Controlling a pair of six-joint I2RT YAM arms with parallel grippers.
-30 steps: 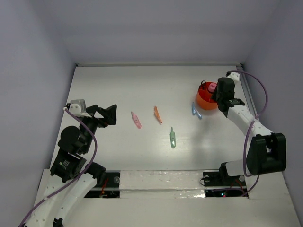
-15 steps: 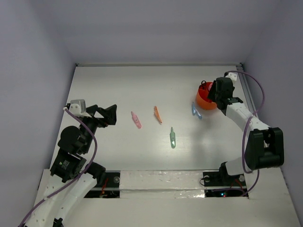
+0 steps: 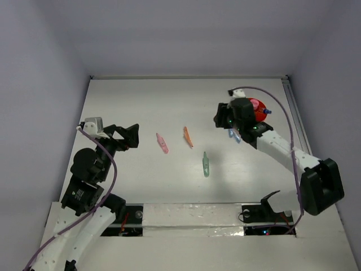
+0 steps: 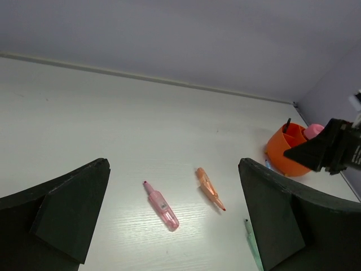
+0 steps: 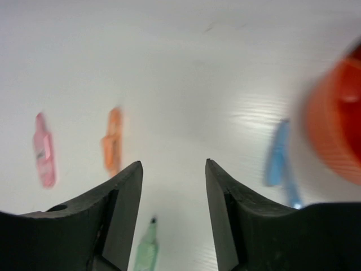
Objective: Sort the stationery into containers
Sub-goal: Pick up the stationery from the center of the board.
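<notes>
Grabbing the blue stick (image 3: pixel 234 134) looks like the risky pick. It lies just beside the red-orange bowl (image 3: pixel 258 108) and partly under the right arm, so a descending finger could knock the bowl, slide it, or tip out what it holds. A pink-capped bottle (image 4: pixel 313 131) and a dark handle already show above its rim.

The right claw (image 5: pixel 172 169) hovers over the worktop (image 3: pixel 141 101) with its jaws apart and nothing between them. The left claw (image 4: pixel 174 169) stands wide apart and empty, near the pink stick (image 3: pixel 162 143).

The pink stick, orange stick (image 3: pixel 188 136) and green stick (image 3: pixel 206 164) lie apart from one another mid-worktop. All are slim, low and tapered, probably smooth plastic, so they may skid or roll away from closing pads, and fingers coming in too low would scrape the surface. The worktop is white, with a faint grain and a slight sheen. The bowl is round, glossy and likely light.
</notes>
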